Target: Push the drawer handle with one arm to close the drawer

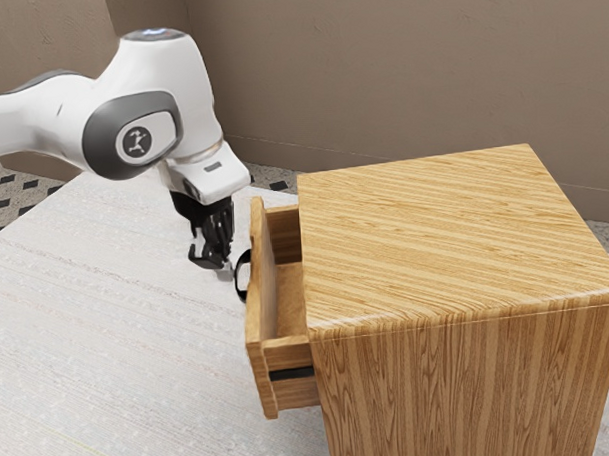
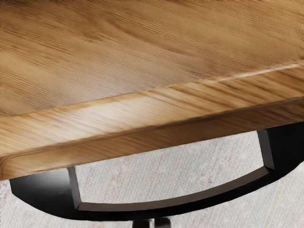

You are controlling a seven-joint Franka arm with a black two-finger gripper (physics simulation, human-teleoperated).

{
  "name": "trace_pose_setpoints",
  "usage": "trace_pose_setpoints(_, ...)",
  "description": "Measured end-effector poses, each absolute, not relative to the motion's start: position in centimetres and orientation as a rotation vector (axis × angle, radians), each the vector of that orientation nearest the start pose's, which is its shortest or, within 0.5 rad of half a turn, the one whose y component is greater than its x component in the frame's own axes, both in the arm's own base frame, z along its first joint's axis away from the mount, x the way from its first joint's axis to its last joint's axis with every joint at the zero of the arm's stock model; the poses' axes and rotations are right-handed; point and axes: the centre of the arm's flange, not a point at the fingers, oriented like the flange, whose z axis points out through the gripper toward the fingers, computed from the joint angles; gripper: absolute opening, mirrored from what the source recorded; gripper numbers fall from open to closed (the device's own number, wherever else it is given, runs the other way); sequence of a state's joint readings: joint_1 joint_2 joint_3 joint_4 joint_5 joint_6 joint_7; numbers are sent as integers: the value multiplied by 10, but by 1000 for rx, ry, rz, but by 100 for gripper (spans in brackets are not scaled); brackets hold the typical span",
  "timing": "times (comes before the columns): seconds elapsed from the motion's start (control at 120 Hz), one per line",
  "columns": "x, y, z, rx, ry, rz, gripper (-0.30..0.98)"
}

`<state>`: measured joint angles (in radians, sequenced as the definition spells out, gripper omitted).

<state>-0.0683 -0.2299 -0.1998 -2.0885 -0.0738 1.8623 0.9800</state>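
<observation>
The black handle [image 1: 238,278] lies just beyond the hand [image 1: 222,264], toward the exterior view's right, on the front of the drawer [image 1: 262,378], which stands out from the cabinet [image 1: 455,238]. Its long axis runs near to far along that front, its bow facing the hand, so the push should go square across it, rightward. The hand points down above the bench [image 1: 117,315], fingers closed together on nothing; whether they touch the bow I cannot tell.

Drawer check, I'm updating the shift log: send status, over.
Gripper near the handle, on its outer side; contact unclear. Drawer open, jutting from cabinet. No obstruction seen.
</observation>
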Motion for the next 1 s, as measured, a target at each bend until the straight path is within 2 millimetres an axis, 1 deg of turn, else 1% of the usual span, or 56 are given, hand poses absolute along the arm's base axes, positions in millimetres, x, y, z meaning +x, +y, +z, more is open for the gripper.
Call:
trace_pose_setpoints(0.183,471,-154,521,-2581,1834,-24,-10)
trace_pose_setpoints(0.425,480,-180,519,-2558,1877,-49,-10)
trace_pose_setpoints(0.633,491,-187,518,-2604,1842,-72,-10)
trace_pose_setpoints(0.767,495,-201,516,-2631,1834,-79,-10)
trace_pose_setpoints(0.917,497,-200,514,-2683,1770,-76,-12)
trace_pose_setpoints(0.967,491,-202,516,-2690,1761,-70,-10)
trace_pose_setpoints(1.0,486,-201,523,-2693,1749,-74,-10)
